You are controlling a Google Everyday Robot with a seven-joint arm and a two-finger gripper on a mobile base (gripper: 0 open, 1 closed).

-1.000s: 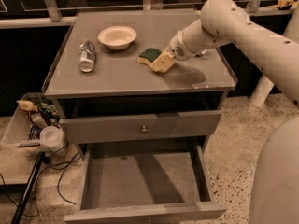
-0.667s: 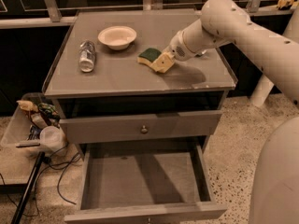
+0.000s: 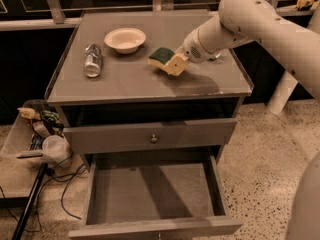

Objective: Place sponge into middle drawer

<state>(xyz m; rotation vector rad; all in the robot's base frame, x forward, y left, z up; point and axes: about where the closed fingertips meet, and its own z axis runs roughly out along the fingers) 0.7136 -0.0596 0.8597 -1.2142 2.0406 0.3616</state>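
Showing claw [image 3: 176,64] at sponge [image 3: 160,55], middle drawer [image 3: 155,227] open

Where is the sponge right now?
In the camera view, the sponge is held just above the cabinet top, right of the white bowl, with the gripper at its right edge.

We see a smooth off-white plastic arm [image 3: 250,19] made of thick rounded tubes, swelling at a bulbous joint and narrowing toward the wrist. Its tan-faced gripper [image 3: 176,64] sits at the arm's tip, over the flat grey cabinet top [image 3: 130,79]. A pale curved body shell [image 3: 305,204] fills the lower right corner.
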